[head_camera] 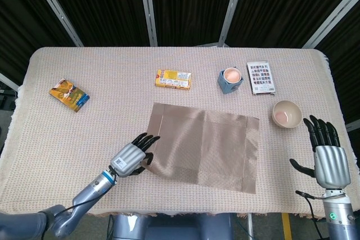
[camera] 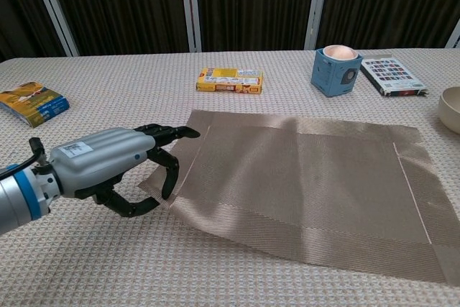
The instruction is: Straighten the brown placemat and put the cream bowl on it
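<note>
Placemat point(head_camera: 205, 143), brown, lies mid-table on the woven tablecloth point(head_camera: 67, 133), its near-left corner lifted and rippled. Left hand point(head_camera: 133, 158) grips that corner: fingers point(camera: 167, 133) curled over the top edge, thumb under it, apparently pinching the fabric, though contact is partly hidden in the chest view. Cream bowl point(head_camera: 286, 114) sits well apart from the mat, toward the table's right edge, upright. Right hand point(head_camera: 326, 155) hovers just near the bowl on the table's near side, palm down, fingers spread, holding nothing. Far side: yellow box point(head_camera: 174, 78), blue cup point(head_camera: 230, 80), patterned booklet point(head_camera: 261, 77). Far left: colourful packet point(head_camera: 69, 95).
</note>
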